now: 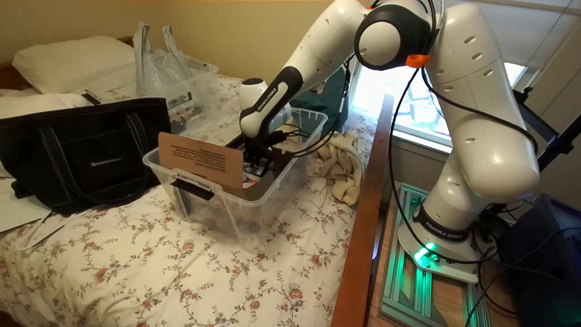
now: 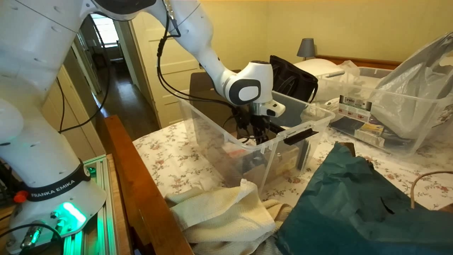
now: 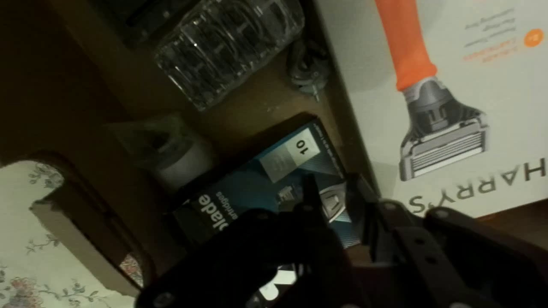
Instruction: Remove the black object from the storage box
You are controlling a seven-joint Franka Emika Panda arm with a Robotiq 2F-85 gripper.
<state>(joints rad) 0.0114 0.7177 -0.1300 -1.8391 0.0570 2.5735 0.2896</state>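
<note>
The storage box, a clear plastic bin with a rim (image 1: 245, 222), stands on the bed and also shows in an exterior view (image 2: 198, 141). My gripper (image 1: 257, 165) points down inside it, below rim height; it also shows in an exterior view (image 2: 261, 139). In the wrist view the fingertips (image 3: 332, 182) are apart, with nothing seen held between them. A dark blue-black cartridge box (image 3: 257, 179) lies beneath the fingers, partly covered by them. A black item (image 3: 141, 19) shows at the upper left edge, cut off. I cannot tell which is the black object.
Inside the bin stand a brown cardboard piece (image 1: 199, 159), a white Harry's box (image 3: 428, 107) and a clear ribbed item (image 3: 227, 47). Around it are a large black bag (image 1: 91, 154), a towel (image 1: 340, 172), a teal bag (image 2: 339, 212) and a wooden rail (image 2: 148, 198).
</note>
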